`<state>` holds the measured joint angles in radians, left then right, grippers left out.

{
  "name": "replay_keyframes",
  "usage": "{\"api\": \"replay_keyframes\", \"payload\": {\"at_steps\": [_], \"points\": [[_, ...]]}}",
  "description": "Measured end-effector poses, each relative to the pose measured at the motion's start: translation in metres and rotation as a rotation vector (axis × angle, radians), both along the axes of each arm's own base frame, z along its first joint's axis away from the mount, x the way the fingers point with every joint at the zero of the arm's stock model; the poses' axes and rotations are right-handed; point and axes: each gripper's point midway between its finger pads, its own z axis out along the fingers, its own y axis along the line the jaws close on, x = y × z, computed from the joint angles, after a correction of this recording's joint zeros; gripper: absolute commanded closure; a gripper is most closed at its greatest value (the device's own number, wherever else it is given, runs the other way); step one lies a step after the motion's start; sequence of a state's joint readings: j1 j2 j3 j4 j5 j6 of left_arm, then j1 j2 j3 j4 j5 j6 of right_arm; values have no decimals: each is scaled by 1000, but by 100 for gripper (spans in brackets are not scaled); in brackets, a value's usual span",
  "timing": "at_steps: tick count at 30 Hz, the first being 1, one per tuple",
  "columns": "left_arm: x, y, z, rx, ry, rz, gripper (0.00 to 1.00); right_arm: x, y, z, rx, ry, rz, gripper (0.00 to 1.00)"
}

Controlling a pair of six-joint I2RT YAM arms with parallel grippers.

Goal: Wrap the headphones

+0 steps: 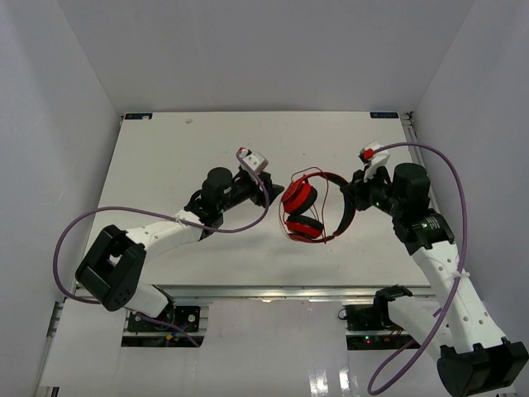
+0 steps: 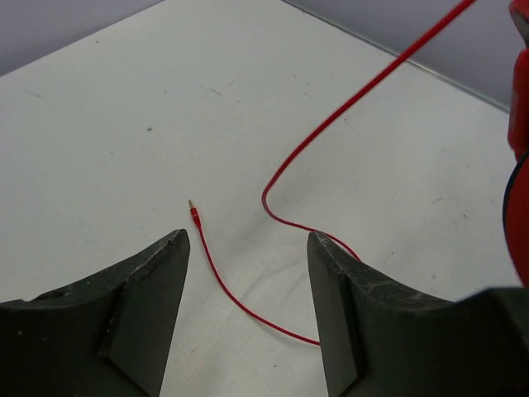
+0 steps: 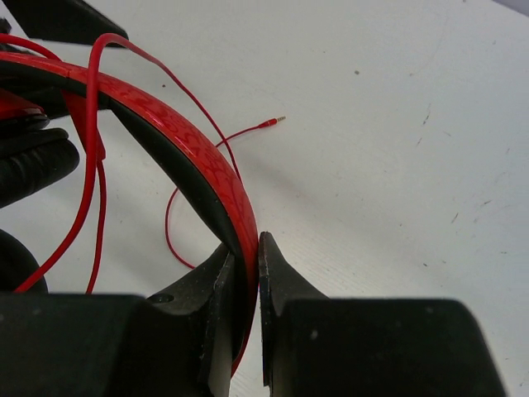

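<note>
White table [image 1: 165, 165], thin red cable [image 2: 264, 201], perhaps earcups [image 1: 304, 227]

Count on one table [image 1: 165, 157]: one pair of headphones [image 1: 299, 198], two arms.
The headphones have two earcups [image 1: 306, 227], one headband [image 3: 190, 155] and one thin cable [image 2: 347, 107] with one plug [image 2: 195, 215]. The left arm [image 1: 157, 236] at seven o'clock and the right arm [image 1: 442, 265] at five each carry one purple cable [image 1: 124, 209].
</note>
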<state>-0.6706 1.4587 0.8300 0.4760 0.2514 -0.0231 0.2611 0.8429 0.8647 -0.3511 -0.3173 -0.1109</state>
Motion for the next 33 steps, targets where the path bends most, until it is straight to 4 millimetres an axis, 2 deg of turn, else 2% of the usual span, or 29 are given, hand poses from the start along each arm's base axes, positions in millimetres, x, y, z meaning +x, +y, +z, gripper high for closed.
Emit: {"api": "replay_keyframes", "payload": {"at_steps": [3,5,9,13,19,27,30,33], "points": [[-10,5,-11,-68,33,-32,8,0,0,15,6,-21,-1,92],[-16,2,-14,-116,51,-62,2,1,0,26,13,-34,2,92],[-17,-12,-11,-221,76,-111,2,1,4,41,37,-35,22,92],[-16,-22,-13,-301,103,-140,2,2,9,39,61,6,40,92],[-4,-50,-35,-358,177,-180,2,7,12,36,87,61,45,92],[-6,-95,-57,-381,244,-256,2,7,13,50,124,62,45,92],[-7,-104,-68,-385,270,-259,2,6,14,53,137,63,51,92],[-5,-108,-82,-402,302,-246,10,5,15,56,154,71,54,92]]}}
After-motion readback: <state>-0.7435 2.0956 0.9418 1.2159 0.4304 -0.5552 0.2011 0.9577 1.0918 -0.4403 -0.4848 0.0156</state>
